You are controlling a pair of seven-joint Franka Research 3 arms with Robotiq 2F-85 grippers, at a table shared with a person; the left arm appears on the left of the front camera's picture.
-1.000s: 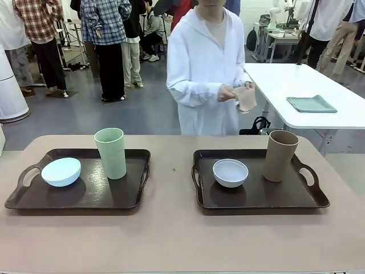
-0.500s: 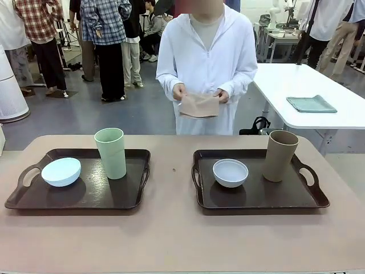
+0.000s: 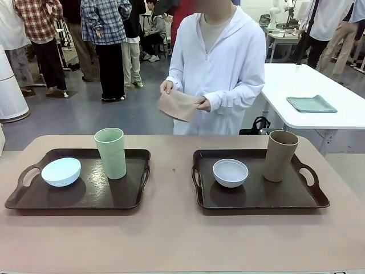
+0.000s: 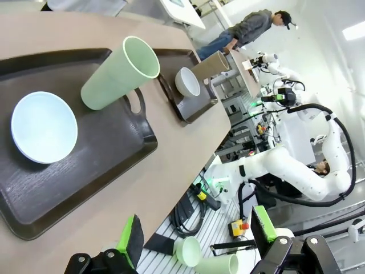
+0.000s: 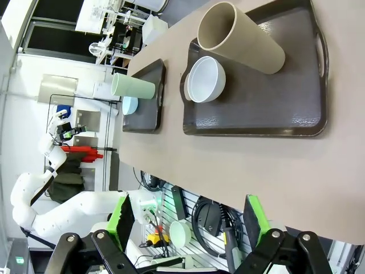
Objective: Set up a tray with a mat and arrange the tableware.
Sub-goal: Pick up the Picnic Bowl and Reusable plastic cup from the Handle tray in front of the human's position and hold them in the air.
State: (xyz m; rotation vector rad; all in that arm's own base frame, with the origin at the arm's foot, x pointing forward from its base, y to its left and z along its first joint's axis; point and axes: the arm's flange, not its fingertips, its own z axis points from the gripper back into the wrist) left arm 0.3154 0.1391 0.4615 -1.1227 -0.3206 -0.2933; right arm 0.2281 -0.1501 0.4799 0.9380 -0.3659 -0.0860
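Observation:
Two dark trays sit on the table. The left tray (image 3: 85, 200) holds a light blue bowl (image 3: 61, 171) and an upright pale green tumbler (image 3: 110, 153). On the right tray (image 3: 262, 197) are a whitish-grey bowl (image 3: 230, 172) and an upright tan tumbler (image 3: 280, 155). Across the table a person holds a tan mat (image 3: 178, 105) in both hands at waist height. My left gripper (image 4: 198, 234) hangs open off the table's near edge, the blue bowl (image 4: 44, 127) ahead of it. My right gripper (image 5: 188, 220) is open too, back from the tan tumbler (image 5: 239, 37).
A strip of bare table (image 3: 171, 188) lies between the trays, with more along the near edge. Behind the person at the right stands a white table (image 3: 342, 117) with a folded teal cloth (image 3: 311, 103). Several people stand at the back left.
The person has brought the mat from the picture's right side across the body to the left and spread it between both hands. Trays, bowls and tumblers have not moved.

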